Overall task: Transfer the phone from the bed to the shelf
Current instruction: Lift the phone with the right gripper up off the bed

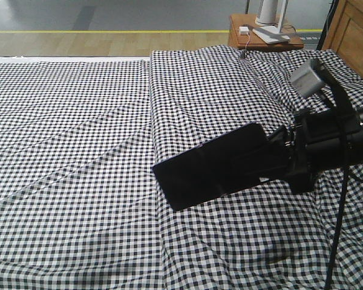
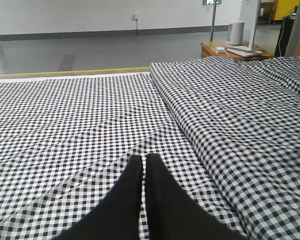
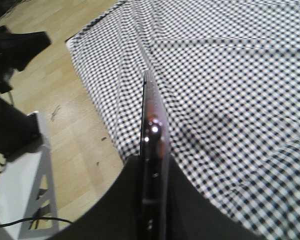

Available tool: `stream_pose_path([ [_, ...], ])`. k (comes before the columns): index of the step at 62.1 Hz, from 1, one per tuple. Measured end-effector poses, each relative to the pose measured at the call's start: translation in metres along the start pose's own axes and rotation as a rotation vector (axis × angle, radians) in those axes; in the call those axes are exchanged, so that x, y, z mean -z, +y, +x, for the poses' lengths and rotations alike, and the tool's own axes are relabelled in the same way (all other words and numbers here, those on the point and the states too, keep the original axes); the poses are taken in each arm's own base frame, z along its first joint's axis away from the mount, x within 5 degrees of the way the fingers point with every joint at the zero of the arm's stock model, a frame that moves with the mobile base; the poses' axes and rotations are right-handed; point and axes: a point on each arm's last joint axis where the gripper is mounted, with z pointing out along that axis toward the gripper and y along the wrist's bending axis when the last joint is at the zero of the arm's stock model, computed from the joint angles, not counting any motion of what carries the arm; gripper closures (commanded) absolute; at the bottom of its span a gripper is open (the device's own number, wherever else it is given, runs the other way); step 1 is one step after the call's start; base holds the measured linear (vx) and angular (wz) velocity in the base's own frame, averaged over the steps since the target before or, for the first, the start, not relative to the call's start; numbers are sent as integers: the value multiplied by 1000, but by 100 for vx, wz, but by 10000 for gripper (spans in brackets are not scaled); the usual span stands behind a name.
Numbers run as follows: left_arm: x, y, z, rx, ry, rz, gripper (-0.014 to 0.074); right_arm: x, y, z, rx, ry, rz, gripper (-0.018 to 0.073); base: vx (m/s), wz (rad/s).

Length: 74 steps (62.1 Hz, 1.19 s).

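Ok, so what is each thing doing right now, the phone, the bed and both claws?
bed, covered by creased checked cloth.
phone, gripped at one end, held up off the bed, tilted.
right gripper, shut on the phone.
left gripper, shut, holding nothing.

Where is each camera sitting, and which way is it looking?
Front view: up on the robot, looking down across the bed; right fingers hold the phone over it.
Left wrist view: low over the bed, facing a side table; shut left fingers show.
Right wrist view: behind the right fingers, phone edge-on.
Front and right wrist share the phone.
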Motion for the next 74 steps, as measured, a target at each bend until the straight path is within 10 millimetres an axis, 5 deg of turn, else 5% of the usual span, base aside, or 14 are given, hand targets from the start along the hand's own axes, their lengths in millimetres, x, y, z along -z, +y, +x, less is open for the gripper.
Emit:
stream_pose_path([
  [27,0,0,0,0,0,0,596,-5,48,-8,49,5,-94,561,0,0],
  [74,0,0,0,0,0,0,596,-3,53,-11,37,-23,-103,561,0,0],
])
